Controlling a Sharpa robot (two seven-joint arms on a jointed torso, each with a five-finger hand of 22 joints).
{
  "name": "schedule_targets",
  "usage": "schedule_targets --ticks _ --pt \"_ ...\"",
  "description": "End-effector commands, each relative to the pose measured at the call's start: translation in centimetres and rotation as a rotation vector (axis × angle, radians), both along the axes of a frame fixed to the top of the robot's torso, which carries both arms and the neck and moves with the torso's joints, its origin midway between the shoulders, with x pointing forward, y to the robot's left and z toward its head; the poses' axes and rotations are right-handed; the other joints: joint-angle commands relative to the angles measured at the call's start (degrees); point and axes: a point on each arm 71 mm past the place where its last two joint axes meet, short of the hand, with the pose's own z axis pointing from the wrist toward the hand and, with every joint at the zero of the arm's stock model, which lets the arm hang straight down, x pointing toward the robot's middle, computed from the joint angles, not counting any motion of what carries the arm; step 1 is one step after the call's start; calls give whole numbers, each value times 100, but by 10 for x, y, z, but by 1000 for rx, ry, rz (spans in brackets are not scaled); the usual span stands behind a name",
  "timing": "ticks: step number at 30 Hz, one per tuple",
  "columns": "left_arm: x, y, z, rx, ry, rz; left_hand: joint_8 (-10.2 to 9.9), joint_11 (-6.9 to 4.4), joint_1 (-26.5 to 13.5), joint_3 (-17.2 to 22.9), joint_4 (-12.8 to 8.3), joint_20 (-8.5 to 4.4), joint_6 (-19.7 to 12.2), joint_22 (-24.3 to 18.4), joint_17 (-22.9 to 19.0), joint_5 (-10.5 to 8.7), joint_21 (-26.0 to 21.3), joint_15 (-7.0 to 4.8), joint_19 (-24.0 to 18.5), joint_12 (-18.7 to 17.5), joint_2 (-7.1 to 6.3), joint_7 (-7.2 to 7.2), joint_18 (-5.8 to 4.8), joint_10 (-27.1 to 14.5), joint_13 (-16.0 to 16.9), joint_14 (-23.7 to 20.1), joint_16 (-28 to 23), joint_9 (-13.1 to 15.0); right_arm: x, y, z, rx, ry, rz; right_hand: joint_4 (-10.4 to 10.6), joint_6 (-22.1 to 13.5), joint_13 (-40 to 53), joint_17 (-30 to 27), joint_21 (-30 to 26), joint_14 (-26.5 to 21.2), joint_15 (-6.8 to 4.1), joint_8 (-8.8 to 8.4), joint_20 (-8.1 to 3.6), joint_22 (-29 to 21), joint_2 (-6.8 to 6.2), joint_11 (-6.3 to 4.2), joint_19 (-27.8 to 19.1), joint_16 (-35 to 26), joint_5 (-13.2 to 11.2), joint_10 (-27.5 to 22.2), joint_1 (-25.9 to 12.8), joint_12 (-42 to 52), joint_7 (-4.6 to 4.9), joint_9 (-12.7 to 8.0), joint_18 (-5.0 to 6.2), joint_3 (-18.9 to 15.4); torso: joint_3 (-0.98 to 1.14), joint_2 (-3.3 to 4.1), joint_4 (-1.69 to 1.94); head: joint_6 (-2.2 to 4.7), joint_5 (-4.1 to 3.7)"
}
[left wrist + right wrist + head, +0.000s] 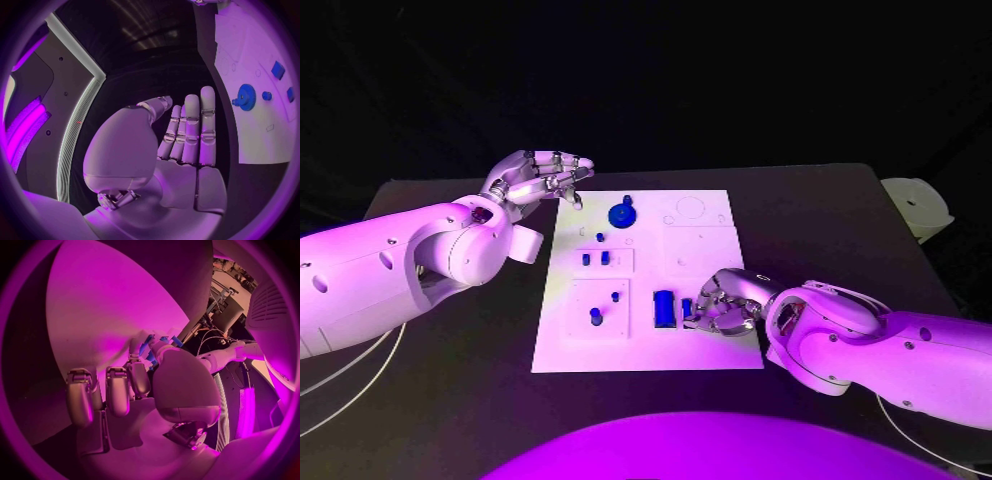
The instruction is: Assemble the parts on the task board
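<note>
A black table point(459, 400) fills the lower part of the head view, and the room behind its far edge is dark. The white task board point(711, 345) lies in the middle of the table, its long side running away from the robot. All other places are given from this board.

Just off the board's far left corner, the left hand point(538, 180) is raised above the table. In the left wrist view its fingers point(190, 130) stand straight and close together with nothing in them, apart from the board's edge.

At the board's near right part, the right hand point(723, 305) is raised over the plate. Its fingers point(139, 372) are curled shut beside small blue parts point(156, 342). Whether they actually grip one, the pictures do not settle.

Off the board's far right, near the table's edge, stands a pale object point(917, 205), well apart from the board.

On the board's far end, near the middle, lies a blue gear point(623, 213). A blue block point(665, 308) stands on the near half, just beside the right hand's fingertips. Two small blue pegs point(594, 259) stand in a recess left of the board's centre. Another peg point(596, 316) stands in the near left recess.
</note>
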Motion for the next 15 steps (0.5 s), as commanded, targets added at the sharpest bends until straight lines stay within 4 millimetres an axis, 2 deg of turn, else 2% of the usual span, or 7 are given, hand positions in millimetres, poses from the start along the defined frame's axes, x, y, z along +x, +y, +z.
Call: schedule_targets --ticks 1,5,10,15 --pt "-1 -2 1 -12 -2 -15 23 -3 -14 -2 -9 28 -9 -2 -8 37 -18 -5 0 39 42 11 38 -23 -5 -29 13 9 -1 0 -2 -34 -8 16 -31 -9 441 790 36 454 -30 -13 -34 1486 1 -1 554 20 -30 -3 43 20 -6 -10 -21 -5 -1 -5 -8 1 5" --pt "-1 -2 1 -11 -1 -14 27 -2 -27 1 1 31 -12 -4 -11 38 -21 -3 -4 46 51 11 38 -32 -11 -32 16 9 -3 1 1 -14 -26 17 -30 -8 438 782 25 453 -32 -13 -35 1482 -2 -2 549 16 -31 -4 48 16 -5 -11 -18 -9 0 -8 -13 1 3" --pt "-1 -2 1 -11 -2 -14 27 -2 -27 1 1 31 -12 -4 -11 38 -21 -3 -4 46 51 11 38 -32 -11 -32 16 9 -4 -1 7 59 -58 4 74 -18 409 759 -18 448 -24 -26 -34 1470 -23 11 530 4 -3 -24 -22 -37 13 -25 -9 -91 -5 -15 -9 1 -6" --pt "-1 -2 0 -17 -1 -14 26 -1 -46 -5 12 34 -18 -5 -11 36 -23 0 -6 51 51 13 37 -33 -12 -32 18 9 4 -11 17 272 -63 -44 155 -169 367 592 -378 408 18 -96 -4 1364 -90 65 370 -86 145 -90 12 -124 76 -49 69 -213 -38 -41 -2 1 -43"
